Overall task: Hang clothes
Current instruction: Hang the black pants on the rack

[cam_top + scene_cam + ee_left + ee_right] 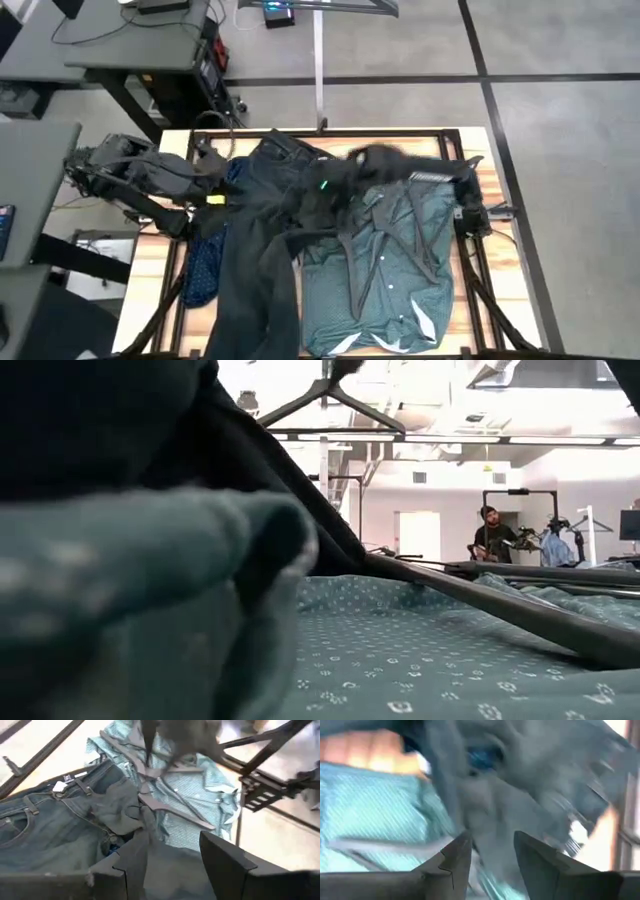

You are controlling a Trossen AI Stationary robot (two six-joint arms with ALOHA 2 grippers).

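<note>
While the left claw (167,862) is held released over crumpled dark jeans (262,240), a teal shirt (385,270) is spread beyond; the right claw (492,852) is seen released above that shirt.

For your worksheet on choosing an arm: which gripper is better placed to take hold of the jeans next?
Probably the left. The left gripper sits at the jeans near the waistband, fingers open over the denim. The right gripper reaches across above the teal shirt and hangers.

Bright overhead room light; heavy motion blur in right wrist view.
</note>
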